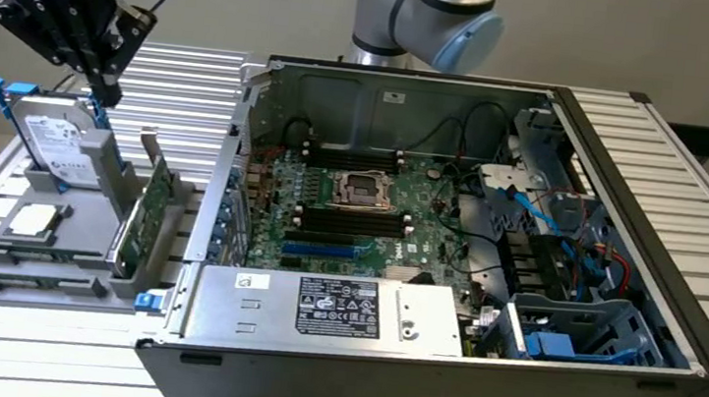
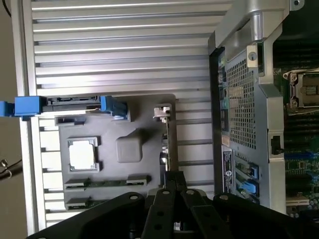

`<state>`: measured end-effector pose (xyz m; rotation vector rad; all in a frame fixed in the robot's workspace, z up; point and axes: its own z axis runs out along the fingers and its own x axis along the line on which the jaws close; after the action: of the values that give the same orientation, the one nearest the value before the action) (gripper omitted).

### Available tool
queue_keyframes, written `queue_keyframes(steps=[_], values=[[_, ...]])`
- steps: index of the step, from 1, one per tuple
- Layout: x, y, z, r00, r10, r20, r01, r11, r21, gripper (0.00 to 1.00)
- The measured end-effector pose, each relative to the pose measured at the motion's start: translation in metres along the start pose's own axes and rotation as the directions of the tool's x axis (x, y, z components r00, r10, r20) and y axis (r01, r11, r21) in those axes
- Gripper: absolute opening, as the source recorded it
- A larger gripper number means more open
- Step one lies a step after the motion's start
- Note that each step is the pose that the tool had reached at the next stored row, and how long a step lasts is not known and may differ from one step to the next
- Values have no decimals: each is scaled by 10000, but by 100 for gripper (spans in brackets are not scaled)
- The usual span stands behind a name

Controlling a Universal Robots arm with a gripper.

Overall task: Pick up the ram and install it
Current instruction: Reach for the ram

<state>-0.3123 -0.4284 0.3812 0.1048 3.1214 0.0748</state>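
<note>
The ram (image 2: 107,182) is a thin dark-green stick standing on edge in a slot of the grey holder (image 2: 124,124), beside the CPU. In the exterior view the ram (image 1: 42,262) lies near the holder's front edge. My black gripper (image 1: 105,91) hangs high over the holder's right side, near the large green card, fingers pointing down. In the wrist view the gripper (image 2: 172,185) is shut with nothing between its fingers. The ram is well apart from it. Black memory slots (image 1: 349,220) lie on the motherboard inside the open computer case.
The holder also carries a silver hard drive (image 1: 60,140) with blue rails, a CPU (image 2: 82,154) and a large green card (image 1: 143,211) standing on edge. The open case (image 1: 575,113) has tall metal walls. Cables and a power supply (image 1: 343,306) crowd its inside.
</note>
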Motion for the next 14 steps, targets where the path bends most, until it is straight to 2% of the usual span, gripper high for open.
queue_keyframes(steps=[9, 14], values=[[268, -97, 52, 10000, 3, -53, -3, 10000, 3, 11], [385, -169, 78, 9999, 4, -113, -4, 10000, 8, 11]])
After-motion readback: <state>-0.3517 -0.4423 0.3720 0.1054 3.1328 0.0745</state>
